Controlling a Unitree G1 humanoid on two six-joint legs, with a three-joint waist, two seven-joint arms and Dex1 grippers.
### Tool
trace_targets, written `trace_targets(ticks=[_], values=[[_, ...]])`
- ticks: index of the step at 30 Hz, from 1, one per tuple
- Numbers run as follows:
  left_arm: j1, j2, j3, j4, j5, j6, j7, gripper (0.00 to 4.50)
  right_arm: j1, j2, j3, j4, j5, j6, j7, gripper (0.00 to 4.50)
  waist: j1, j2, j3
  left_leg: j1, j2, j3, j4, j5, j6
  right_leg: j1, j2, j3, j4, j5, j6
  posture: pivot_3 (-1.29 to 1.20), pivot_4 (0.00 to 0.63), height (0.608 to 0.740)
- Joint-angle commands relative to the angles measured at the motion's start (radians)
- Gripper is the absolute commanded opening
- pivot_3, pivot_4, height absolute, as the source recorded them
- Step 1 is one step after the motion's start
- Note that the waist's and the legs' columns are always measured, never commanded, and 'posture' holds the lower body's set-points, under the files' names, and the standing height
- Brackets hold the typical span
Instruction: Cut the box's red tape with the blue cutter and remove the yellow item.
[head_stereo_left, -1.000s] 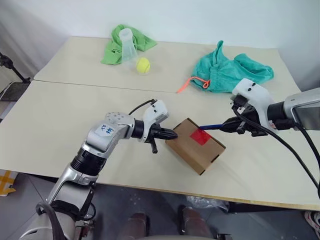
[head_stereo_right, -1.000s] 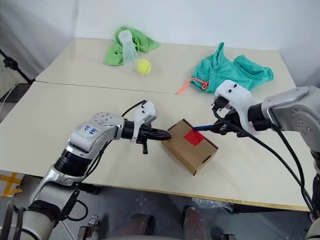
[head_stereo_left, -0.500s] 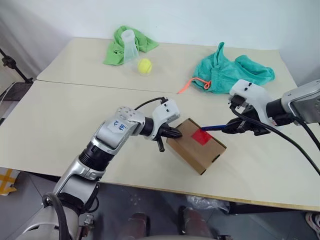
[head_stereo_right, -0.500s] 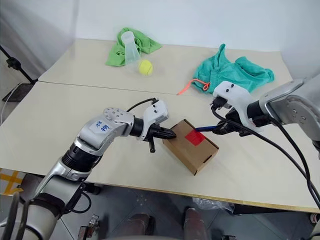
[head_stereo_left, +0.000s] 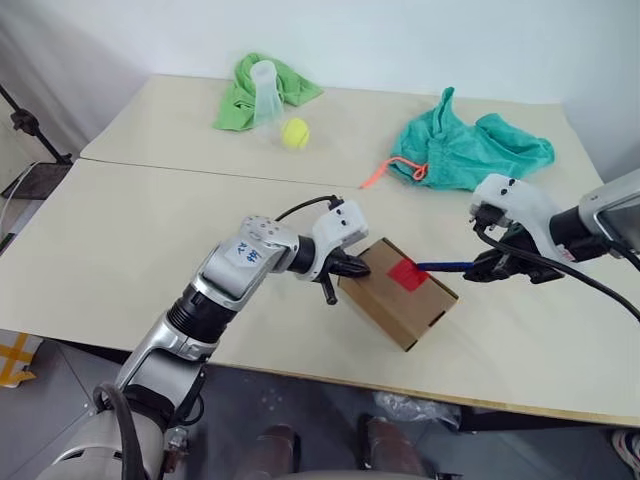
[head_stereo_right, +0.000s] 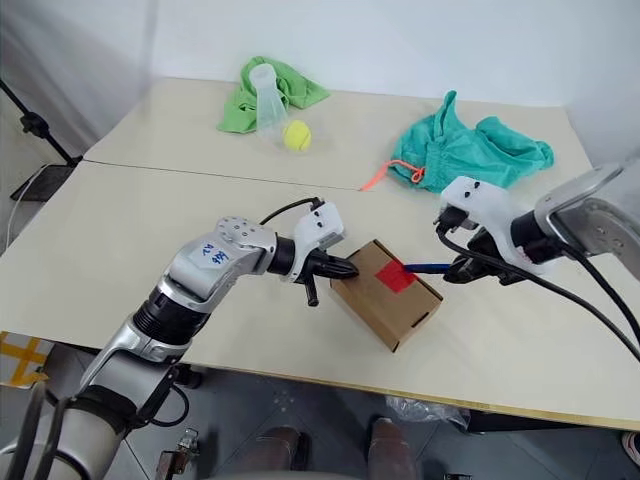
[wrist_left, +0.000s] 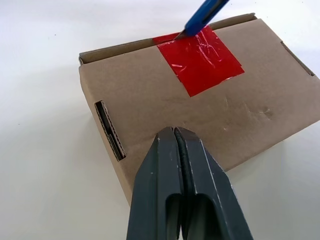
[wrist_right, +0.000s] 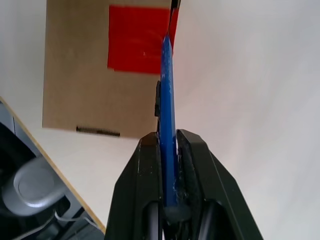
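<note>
The brown box (head_stereo_left: 385, 305) lies askew near the table's front edge, lid shut, with the red tape (head_stereo_left: 407, 274) across its seam. My left gripper (head_stereo_left: 360, 268) is shut and empty, and its fingertips (wrist_left: 175, 142) rest against the box's left end. My right gripper (head_stereo_left: 492, 266) is to the right of the box, shut on the blue cutter (head_stereo_left: 446, 266). The cutter reaches left, and its dark tip touches the far edge of the red tape (wrist_left: 200, 62). The yellow item is at the back of the table.
At the back of the table are a fuzzy tennis ball (head_stereo_left: 294, 132), a green cloth (head_stereo_left: 240, 100) with a clear cup (head_stereo_left: 264, 80) on it, and a teal drawstring bag (head_stereo_left: 470, 150) with an orange cord (head_stereo_left: 378, 175). The table's front edge (head_stereo_left: 330, 378) runs just below the box.
The right gripper has drawn the cutter slightly to the right, so its tip now sits at the tape's far edge. The left gripper has edged right against the box. The camera has shifted a little.
</note>
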Motion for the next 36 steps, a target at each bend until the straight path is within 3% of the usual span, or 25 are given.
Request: trace_targets(ticks=[1,13,20,23,27,31,34,36], values=[[0.046,0.006,-0.08,0.077,0.06,0.058,0.031,0.04,0.002,-0.042,0.013,-0.039,0.004,0.016,0.052,0.19,0.002,0.0,0.0,0.0,0.0,0.0,0.0,0.0,0.0,0.0,0.0,0.0,0.0,0.0,0.0,0.0,0.15,0.74],[0.037,-0.004,-0.08,0.119,0.068,0.032,0.029,0.04,0.09,-0.197,-0.032,-0.142,-0.035,-0.023,0.171,0.19,0.008,0.0,0.0,0.002,0.0,0.0,0.001,-0.002,0.002,0.004,0.0,-0.001,-0.002,0.0,0.0,0.0,0.15,0.74],[0.034,-0.001,-0.082,0.139,0.071,0.007,0.02,0.04,0.223,-0.235,-0.356,-0.054,-0.045,-0.124,0.162,0.19,0.008,0.002,-0.001,0.006,0.0,0.001,0.002,-0.003,0.003,0.007,0.0,-0.001,-0.002,0.0,0.001,0.0,0.15,0.74],[0.03,-0.001,-0.088,0.148,0.072,-0.004,0.011,0.04,0.325,-0.159,-0.592,-0.007,-0.067,-0.153,0.093,0.19,0.009,0.002,-0.001,0.007,0.001,0.001,0.002,-0.004,0.003,0.008,0.0,0.0,-0.002,0.001,0.001,0.0,0.15,0.74],[0.022,-0.011,-0.093,0.167,0.077,-0.037,0.007,0.04,0.582,-0.01,-0.84,-0.004,-0.145,-0.242,-0.001,0.19,0.012,-0.001,-0.004,0.012,0.002,0.001,0.001,-0.004,0.003,0.014,0.0,0.0,-0.003,0.001,0.001,0.0,0.15,0.74],[0.011,-0.028,-0.084,0.188,0.08,-0.076,0.004,0.04,0.866,0.21,-0.937,-0.047,-0.259,-0.503,-0.093,0.19,0.013,0.0,-0.005,0.016,0.002,0.0,0.001,-0.006,0.005,0.021,-0.001,0.0,-0.007,0.001,0.002,0.0,0.15,0.74],[0.015,-0.048,-0.041,0.188,0.067,-0.119,0.016,0.04,1.002,0.387,-0.955,-0.005,-0.334,-0.688,-0.176,0.19,0.012,0.005,-0.006,0.016,0.0,0.001,0.002,-0.005,0.005,0.019,-0.001,0.002,-0.006,0.002,0.004,0.0,0.15,0.74],[0.018,-0.057,-0.019,0.186,0.059,-0.13,0.021,0.04,1.059,0.44,-0.954,0.014,-0.36,-0.754,-0.191,0.19,0.013,0.005,-0.006,0.016,-0.001,0.001,0.001,-0.005,0.005,0.019,-0.001,0.002,-0.005,0.003,0.004,0.0,0.15,0.74]])
